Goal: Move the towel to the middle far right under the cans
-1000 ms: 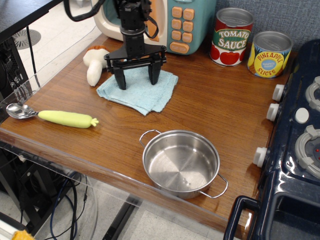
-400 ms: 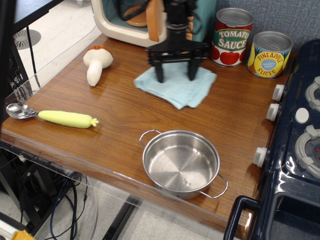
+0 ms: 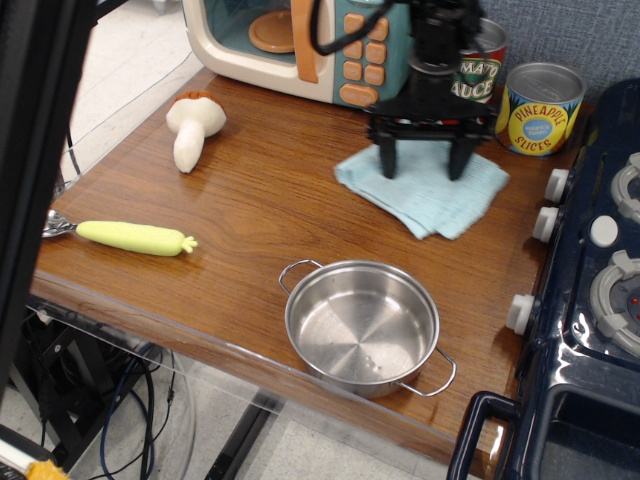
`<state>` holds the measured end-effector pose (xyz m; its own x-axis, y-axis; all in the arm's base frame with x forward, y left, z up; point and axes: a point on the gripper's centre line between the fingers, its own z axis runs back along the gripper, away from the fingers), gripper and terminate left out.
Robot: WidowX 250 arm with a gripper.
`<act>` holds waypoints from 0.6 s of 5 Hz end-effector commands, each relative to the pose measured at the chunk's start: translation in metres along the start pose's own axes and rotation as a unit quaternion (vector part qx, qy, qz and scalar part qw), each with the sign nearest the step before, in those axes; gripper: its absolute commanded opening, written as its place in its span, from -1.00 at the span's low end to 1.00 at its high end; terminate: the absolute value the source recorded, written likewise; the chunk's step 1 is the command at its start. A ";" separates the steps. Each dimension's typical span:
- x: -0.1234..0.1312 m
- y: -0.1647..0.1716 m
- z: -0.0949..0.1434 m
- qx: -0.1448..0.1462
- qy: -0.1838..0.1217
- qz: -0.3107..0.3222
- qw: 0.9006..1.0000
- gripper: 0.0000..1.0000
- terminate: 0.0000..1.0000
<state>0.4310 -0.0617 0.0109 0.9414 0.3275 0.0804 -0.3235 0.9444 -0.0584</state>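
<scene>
The light teal towel (image 3: 425, 192) lies flat on the wooden counter at the right, just in front of the two cans. My gripper (image 3: 422, 164) stands on the towel with its two black fingers spread wide, tips pressing on the cloth's far part. The jaws are open and hold nothing between them. The red-and-green Tomato Sauce can (image 3: 480, 70) is partly hidden behind my arm. The yellow-and-blue Pineapple Slices can (image 3: 540, 108) stands to its right, just beyond the towel's far right corner.
A steel pot (image 3: 362, 325) sits near the front edge. A toy microwave (image 3: 290, 45) stands at the back. A toy mushroom (image 3: 192, 125) and a green-handled spoon (image 3: 135, 237) lie at the left. A dark blue stove (image 3: 600, 290) with white knobs borders the right.
My gripper has slid to the right across the counter, dragging the towel with it from in front of the microwave to in front of the cans. The fingers stay spread.
</scene>
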 end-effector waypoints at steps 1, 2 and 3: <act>-0.042 -0.038 0.019 -0.012 -0.013 -0.054 0.998 1.00 -1.00; -0.041 -0.031 0.032 -0.017 -0.020 -0.041 0.999 1.00 -1.00; -0.036 -0.024 0.042 -0.018 -0.032 -0.030 0.999 1.00 -1.00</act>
<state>0.3981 -0.0971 0.0184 0.9622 0.2620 0.0743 -0.2588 0.9647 -0.0494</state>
